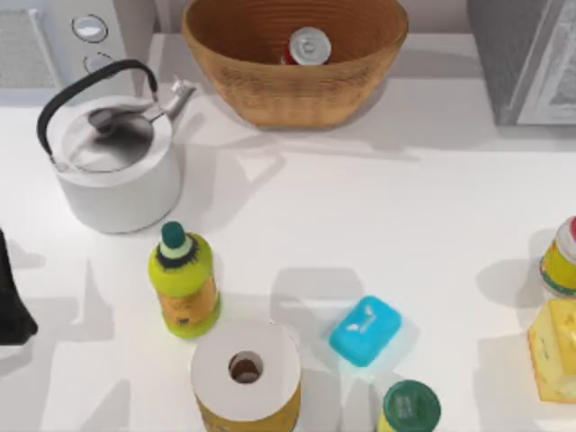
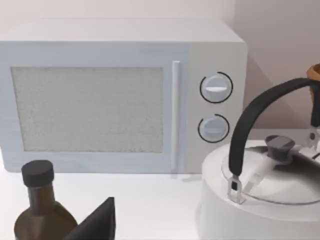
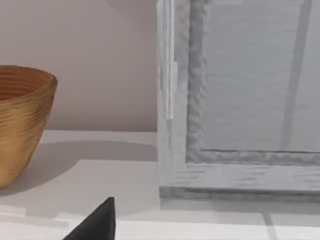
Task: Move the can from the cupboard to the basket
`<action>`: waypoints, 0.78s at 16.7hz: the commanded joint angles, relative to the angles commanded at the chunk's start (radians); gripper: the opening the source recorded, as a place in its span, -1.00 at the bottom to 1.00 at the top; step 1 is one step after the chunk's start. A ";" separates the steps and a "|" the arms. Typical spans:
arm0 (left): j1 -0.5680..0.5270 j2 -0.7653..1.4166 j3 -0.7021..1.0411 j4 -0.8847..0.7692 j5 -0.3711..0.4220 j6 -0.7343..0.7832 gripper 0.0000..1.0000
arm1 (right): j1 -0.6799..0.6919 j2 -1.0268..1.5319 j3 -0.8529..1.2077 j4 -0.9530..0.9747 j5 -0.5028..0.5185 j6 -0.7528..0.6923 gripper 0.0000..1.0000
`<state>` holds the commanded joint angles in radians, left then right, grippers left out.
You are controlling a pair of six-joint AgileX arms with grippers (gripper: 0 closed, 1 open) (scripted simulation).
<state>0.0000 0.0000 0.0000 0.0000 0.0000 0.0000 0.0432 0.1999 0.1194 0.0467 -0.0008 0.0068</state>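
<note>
The small red can with its silver round top stands upright inside the tan wicker basket at the back middle of the table. The basket's ribbed side also appears in the right wrist view. The grey speckled cupboard is at the back right, its pale framed door facing the right wrist camera. My left arm sits at the table's left edge, far from the basket. A dark tip of my left gripper and one of my right gripper show in their wrist views.
A white kettle and a white appliance with knobs stand at the back left. Near the front are a green bottle, a paper roll, a blue box and a green-lidded jar. A yellow-labelled tin is far right.
</note>
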 joint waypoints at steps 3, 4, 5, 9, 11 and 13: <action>0.000 0.000 0.000 0.000 0.000 0.000 1.00 | -0.031 -0.146 -0.089 -0.032 -0.001 -0.005 1.00; 0.000 0.000 0.000 0.000 0.000 0.000 1.00 | -0.037 -0.173 -0.105 -0.039 0.000 -0.006 1.00; 0.000 0.000 0.000 0.000 0.000 0.000 1.00 | -0.041 -0.192 -0.115 -0.044 0.000 -0.007 1.00; 0.000 0.000 0.000 0.000 0.000 0.000 1.00 | -0.043 -0.200 -0.119 -0.047 0.001 -0.007 1.00; 0.000 0.000 0.000 0.000 0.000 0.000 1.00 | -0.040 -0.197 -0.117 -0.045 0.001 -0.006 1.00; 0.000 0.000 0.000 0.000 0.000 0.000 1.00 | -0.049 -0.185 -0.112 -0.034 -0.010 -0.006 1.00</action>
<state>0.0000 0.0000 0.0000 0.0000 0.0000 0.0000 -0.0062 0.0153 0.0075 0.0129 -0.0106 0.0010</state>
